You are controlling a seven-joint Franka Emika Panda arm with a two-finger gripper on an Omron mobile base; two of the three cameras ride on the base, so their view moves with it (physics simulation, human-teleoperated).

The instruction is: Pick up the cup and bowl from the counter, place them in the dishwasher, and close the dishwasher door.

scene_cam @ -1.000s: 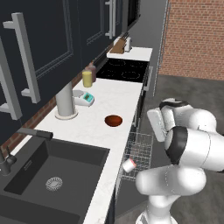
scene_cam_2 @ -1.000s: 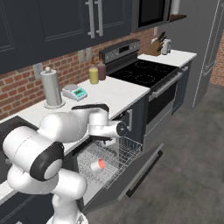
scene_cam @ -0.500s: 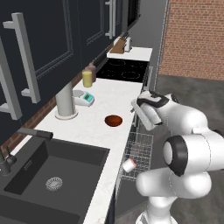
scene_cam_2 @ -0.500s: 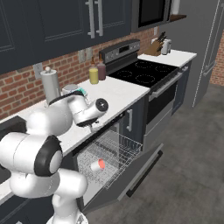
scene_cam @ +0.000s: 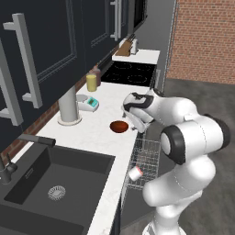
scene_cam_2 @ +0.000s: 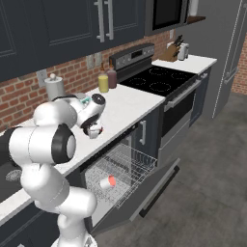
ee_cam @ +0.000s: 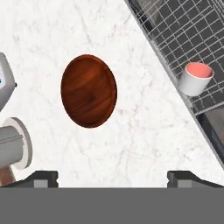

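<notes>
Cup [scene_cam: 135,173] lies on its side in the wire rack [scene_cam: 144,158] of the dishwasher [scene_cam_2: 126,181], at the lower middle of the left base view, so the first half of the job looks done. Since a second ago the arm has swung up out of the rack and over the surface [scene_cam: 98,131], and its gripper [scene_cam: 136,123] now hangs at the centre of the left base view, just right of the bowl [scene_cam: 119,126]. In the hand view the fingers [ee_cam: 41,177] are spread wide at the bottom corners with nothing between them, and the bowl [ee_cam: 89,91] sits left of centre on the bare marble. By my reading the bowl grasp comes next. The dishwasher door [scene_cam_2: 159,185] hangs open at the lower right of the right base view.
</notes>
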